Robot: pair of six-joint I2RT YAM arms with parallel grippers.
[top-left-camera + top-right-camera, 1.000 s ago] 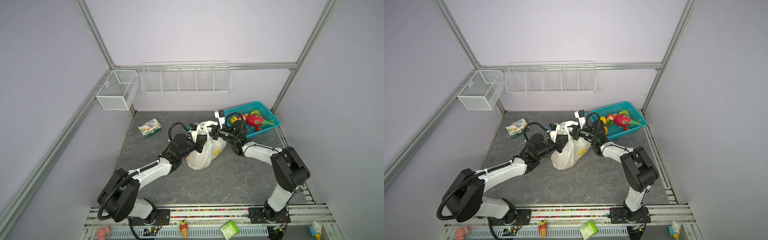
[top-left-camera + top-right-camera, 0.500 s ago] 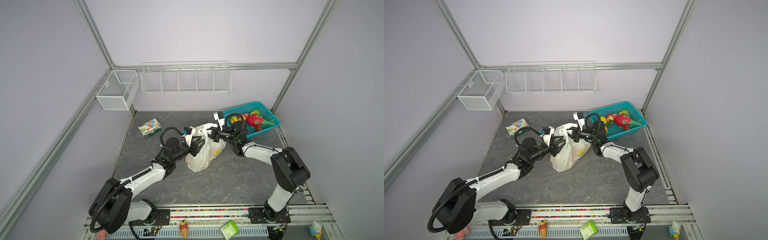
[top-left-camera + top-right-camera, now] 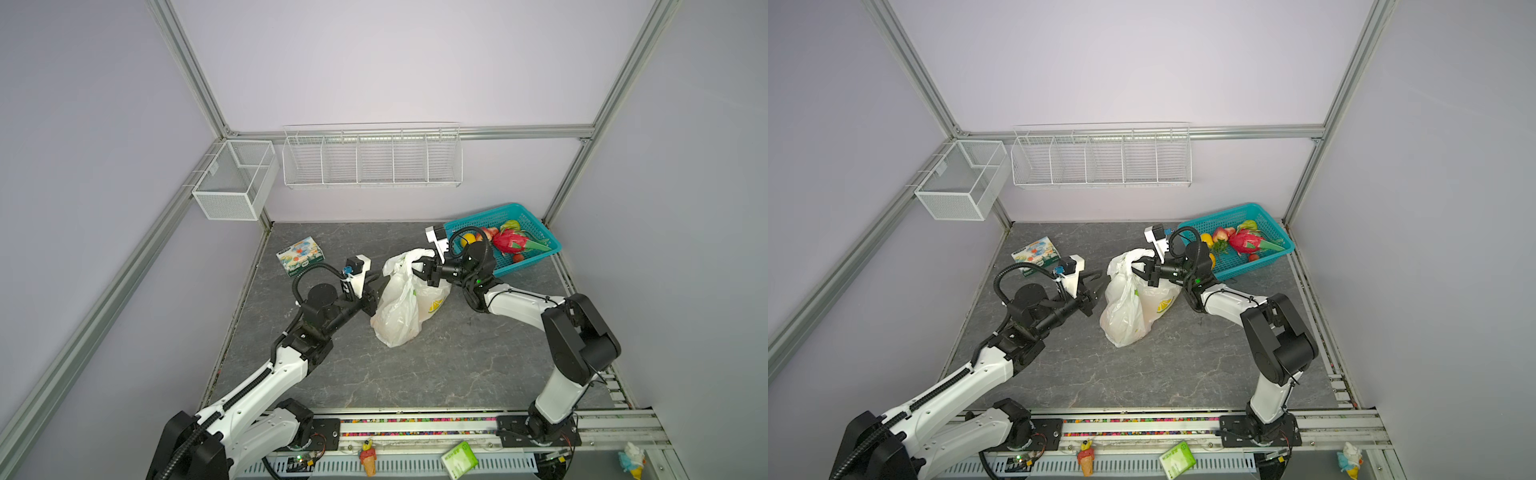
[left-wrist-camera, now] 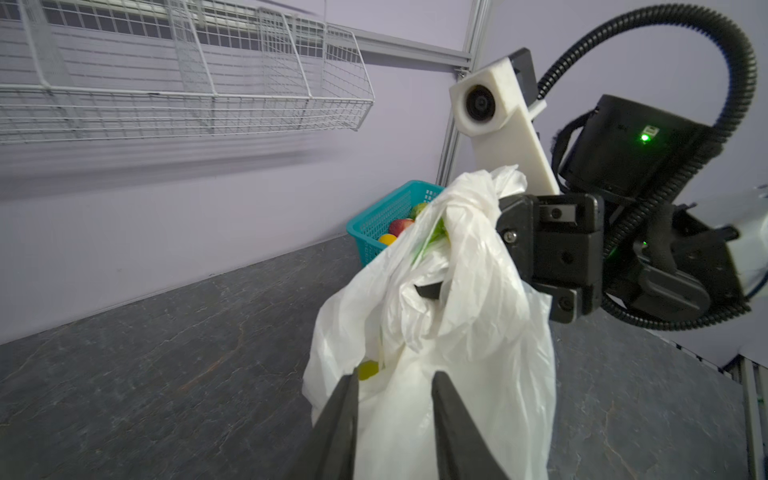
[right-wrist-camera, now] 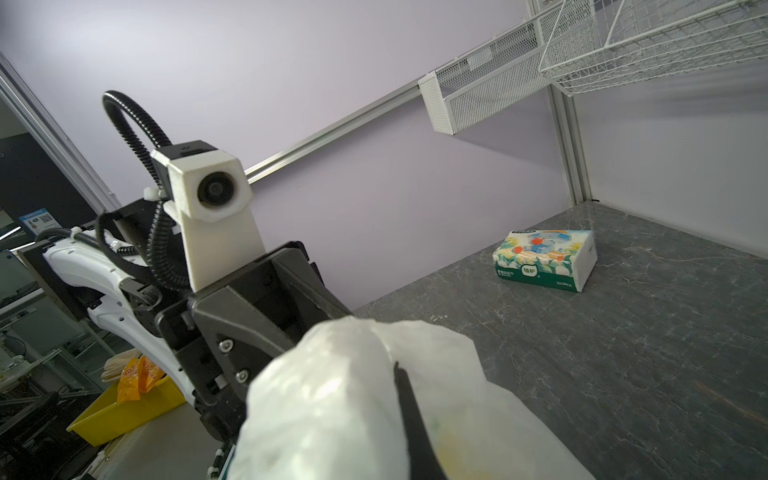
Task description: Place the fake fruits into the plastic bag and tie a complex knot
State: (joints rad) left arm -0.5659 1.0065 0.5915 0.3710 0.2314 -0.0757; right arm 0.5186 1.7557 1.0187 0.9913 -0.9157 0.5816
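The white plastic bag (image 3: 399, 309) (image 3: 1127, 307) stands mid-table, its top bunched and lifted. My right gripper (image 3: 420, 269) (image 3: 1139, 268) is shut on that bunched top; plastic wraps its fingers (image 5: 409, 411), and no knot can be made out there. My left gripper (image 3: 1098, 282) (image 4: 395, 384) is open at the bag's left side, tips just short of the plastic, holding nothing. A yellow-green patch (image 4: 368, 370) shows through the bag. The fake fruits, including a pink dragon fruit (image 3: 510, 242) (image 3: 1245, 243), lie in the teal basket (image 3: 536, 257) (image 3: 1273, 253) at the back right.
A printed tissue box (image 3: 300, 255) (image 5: 544, 259) lies back left. A wire shelf (image 3: 372, 158) and a mesh bin (image 3: 232, 183) hang on the walls. An ice-cream figurine (image 3: 368, 457) and a green packet (image 3: 459, 457) sit on the front rail.
My left gripper has come away from the bag's top, drawn back to the left and lower, and its jaws now stand apart. The right gripper keeps its hold in place.
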